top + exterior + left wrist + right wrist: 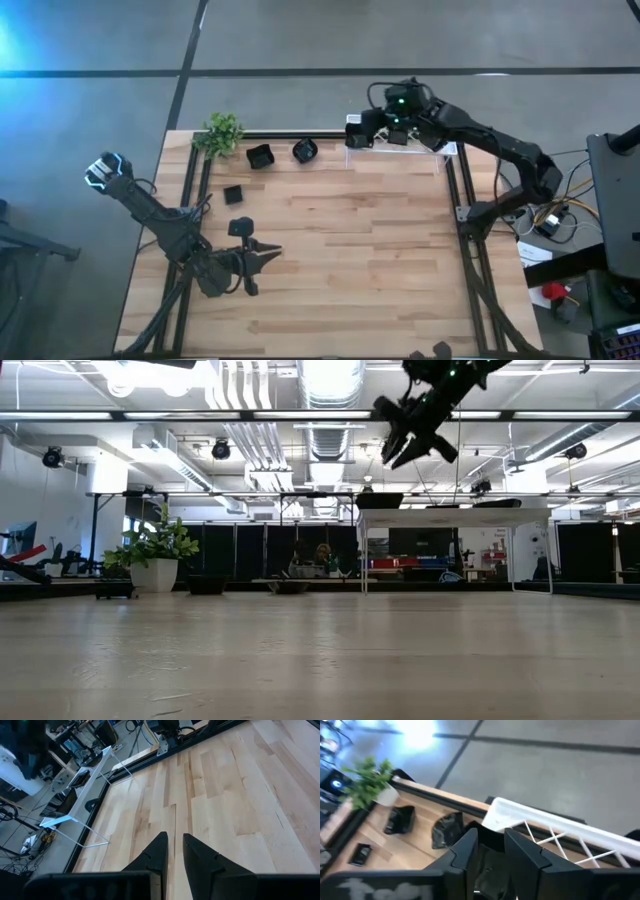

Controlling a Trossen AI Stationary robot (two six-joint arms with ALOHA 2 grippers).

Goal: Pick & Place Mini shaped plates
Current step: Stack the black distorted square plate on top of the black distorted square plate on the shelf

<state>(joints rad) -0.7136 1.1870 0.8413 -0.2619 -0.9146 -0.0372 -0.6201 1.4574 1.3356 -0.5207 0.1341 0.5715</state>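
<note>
Our right gripper point(372, 135) hung over the white lattice rack point(555, 827) at the worktop's far edge, fingers slightly parted and empty above a small dark dish point(487, 870). Three more small black dishes point(260, 156) sat beside the little green plant point(222, 132). Our left gripper point(268, 254) waited, fingers narrowly apart.
</note>
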